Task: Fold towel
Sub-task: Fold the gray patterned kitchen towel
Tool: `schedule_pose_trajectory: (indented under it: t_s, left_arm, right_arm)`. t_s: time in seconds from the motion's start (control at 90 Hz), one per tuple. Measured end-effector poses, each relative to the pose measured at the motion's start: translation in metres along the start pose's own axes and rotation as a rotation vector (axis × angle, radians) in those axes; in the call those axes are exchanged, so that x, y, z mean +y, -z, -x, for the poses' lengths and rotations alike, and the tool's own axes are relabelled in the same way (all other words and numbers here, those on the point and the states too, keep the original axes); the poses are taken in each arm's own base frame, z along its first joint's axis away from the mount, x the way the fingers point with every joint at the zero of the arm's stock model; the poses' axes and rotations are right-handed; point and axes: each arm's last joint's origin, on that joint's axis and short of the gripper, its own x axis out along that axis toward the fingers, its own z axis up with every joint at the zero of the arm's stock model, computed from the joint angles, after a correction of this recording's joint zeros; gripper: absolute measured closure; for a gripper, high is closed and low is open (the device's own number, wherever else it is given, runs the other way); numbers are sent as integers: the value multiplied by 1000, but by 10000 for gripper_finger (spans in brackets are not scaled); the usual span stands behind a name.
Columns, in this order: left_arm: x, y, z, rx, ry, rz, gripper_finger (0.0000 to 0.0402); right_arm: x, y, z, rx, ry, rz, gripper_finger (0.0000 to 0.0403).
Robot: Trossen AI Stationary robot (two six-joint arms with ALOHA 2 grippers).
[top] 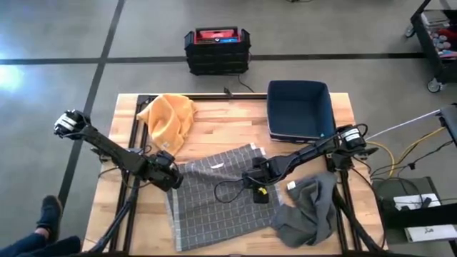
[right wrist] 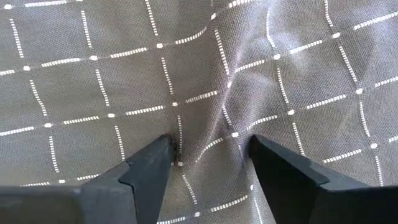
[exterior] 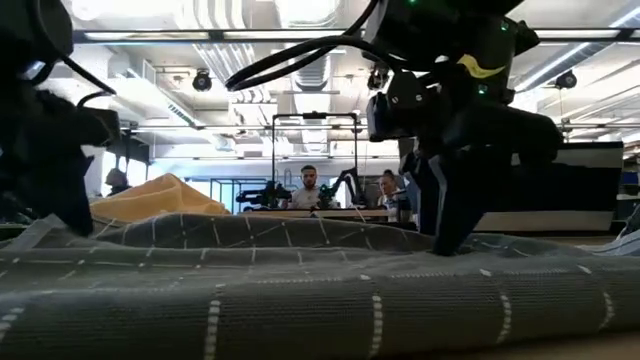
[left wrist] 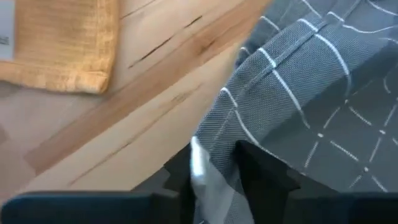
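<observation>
High view shows you the grey checked towel (top: 214, 200) spread across the near middle of the table (top: 228, 118), rumpled along its far edge, with both arms working it from opposite sides. Your left gripper (top: 170, 177) sits at the towel's left edge, and the left wrist view shows its fingers (left wrist: 261, 171) closed narrow on a pinch of that hem, presumably to carry the edge across for the fold. Your right gripper (top: 255, 177) is over the towel's right portion; in the right wrist view its fingers (right wrist: 149, 165) stand apart, pressed down with a raised ridge of cloth between them, so it looks set to bite but not yet gripping. Count three cloths: the grey checked towel, one yellow cloth (top: 168, 118) at the far left, one plain grey cloth (top: 310, 210) bunched at the near right. There is one blue bin (top: 300, 111) at the far right.
</observation>
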Motion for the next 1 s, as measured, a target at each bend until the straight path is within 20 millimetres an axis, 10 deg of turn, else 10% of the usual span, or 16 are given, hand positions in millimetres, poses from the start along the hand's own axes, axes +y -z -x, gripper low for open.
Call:
schedule_pose_trajectory:
  t_s: [0.644,1.0]
  left_arm:
    - [-2,-15,39,139,-189,-77,398]
    - [-34,-34,74,106,52,-189,257]
  right_arm:
    - [-2,-2,-2,-31,-2,11,184]
    - [-15,-30,27,-106,2,97,152]
